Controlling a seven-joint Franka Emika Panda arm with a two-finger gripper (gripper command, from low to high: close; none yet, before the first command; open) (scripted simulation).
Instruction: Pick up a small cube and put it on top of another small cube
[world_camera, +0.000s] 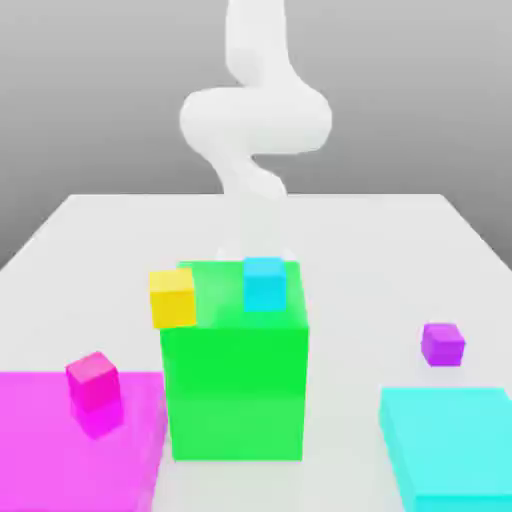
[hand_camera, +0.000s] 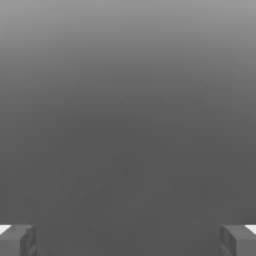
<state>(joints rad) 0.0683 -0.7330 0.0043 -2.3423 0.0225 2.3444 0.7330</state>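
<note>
1. A white robot arm (world_camera: 258, 120) reaches down at 12 o'clock in the exterior view, above a pale counter (world_camera: 345, 240), its lower end beyond a big green block (world_camera: 237, 390).
2. The pincer (hand_camera: 128, 241) stands wide open in the hand view, its two fingers well apart and nothing between them.
3. The small purple cube (world_camera: 443, 344) sits on the counter at 3 o'clock from the green block, well apart from it and near the 12 o'clock edge of a cyan slab (world_camera: 455, 445).
4. A blue cube (world_camera: 265, 284) appears at the green block's 1 o'clock, against its top face, while a yellow cube (world_camera: 173, 298) overlaps the 10 o'clock corner; whether the yellow one touches the block cannot be told.
5. At the block's 9 o'clock, a tilted magenta-pink cube (world_camera: 93, 381) appears over a magenta slab (world_camera: 55, 450), a darker pink patch directly at its 6 o'clock; its contact with the slab is unclear.
</note>
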